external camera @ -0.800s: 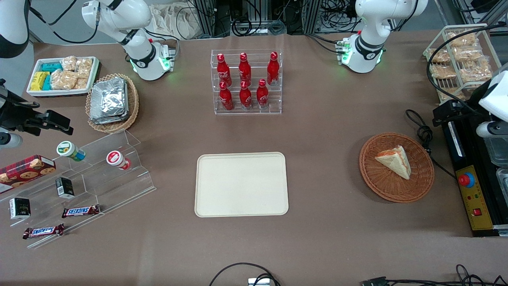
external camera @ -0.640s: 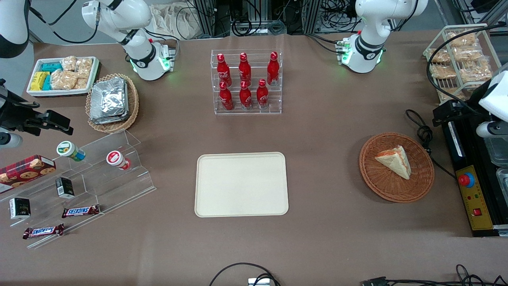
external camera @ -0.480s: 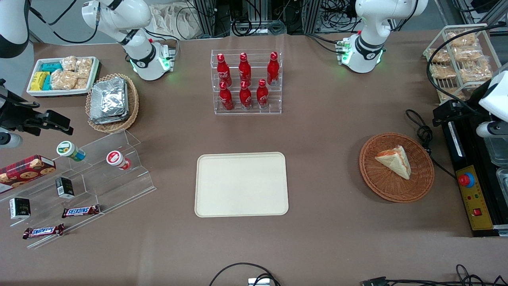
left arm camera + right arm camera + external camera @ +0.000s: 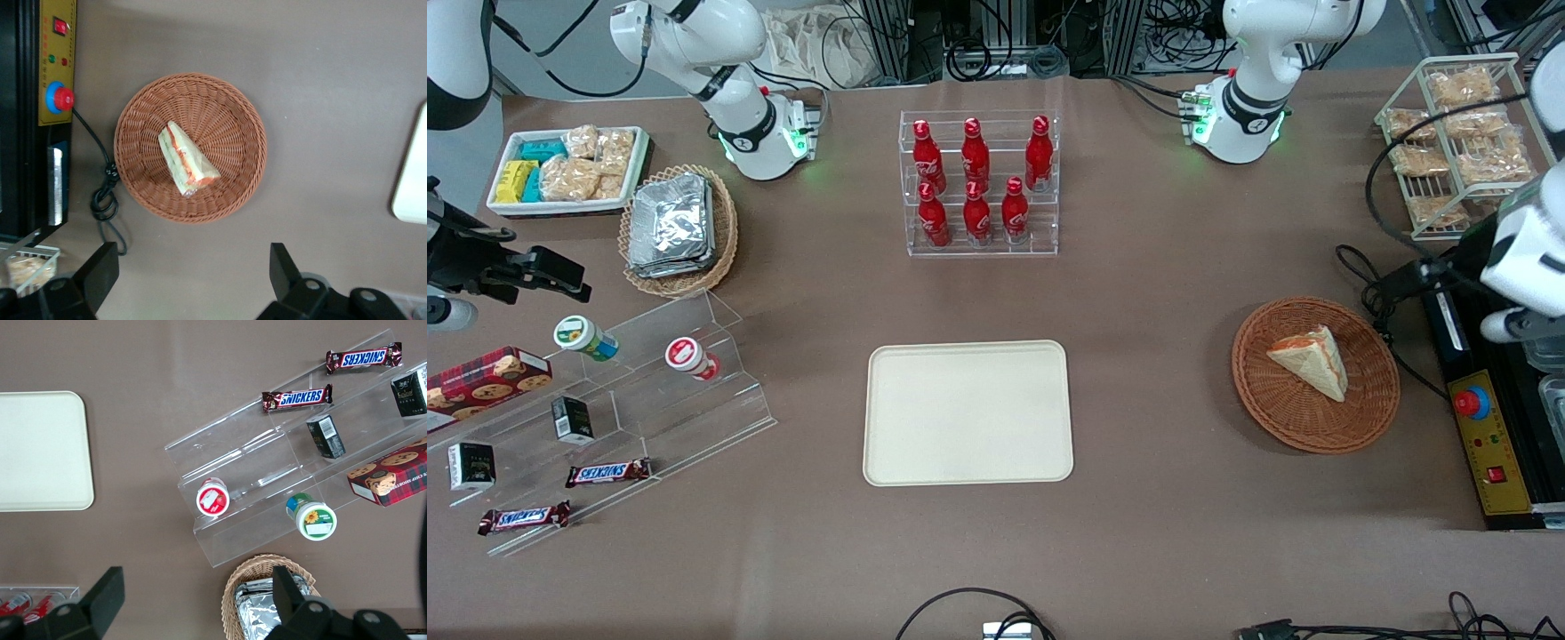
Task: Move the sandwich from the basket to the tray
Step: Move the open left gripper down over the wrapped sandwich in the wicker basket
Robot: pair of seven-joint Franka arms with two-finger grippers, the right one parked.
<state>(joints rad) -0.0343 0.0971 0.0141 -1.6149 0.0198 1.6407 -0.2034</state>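
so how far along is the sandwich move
Nothing looks done: the sandwich lies in the basket and the tray holds nothing. In hand: the gripper is open, empty, above the table beside the basket. Left: descend, grasp the sandwich, carry it to the tray, release.

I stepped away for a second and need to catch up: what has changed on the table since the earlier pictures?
Only the working left arm moved: at the table's edge it shifted toward the basket, bringing its open, empty gripper above the table beside the basket. Nothing was taken hold of. The sandwich lies in the basket as before, and the tray has not moved.
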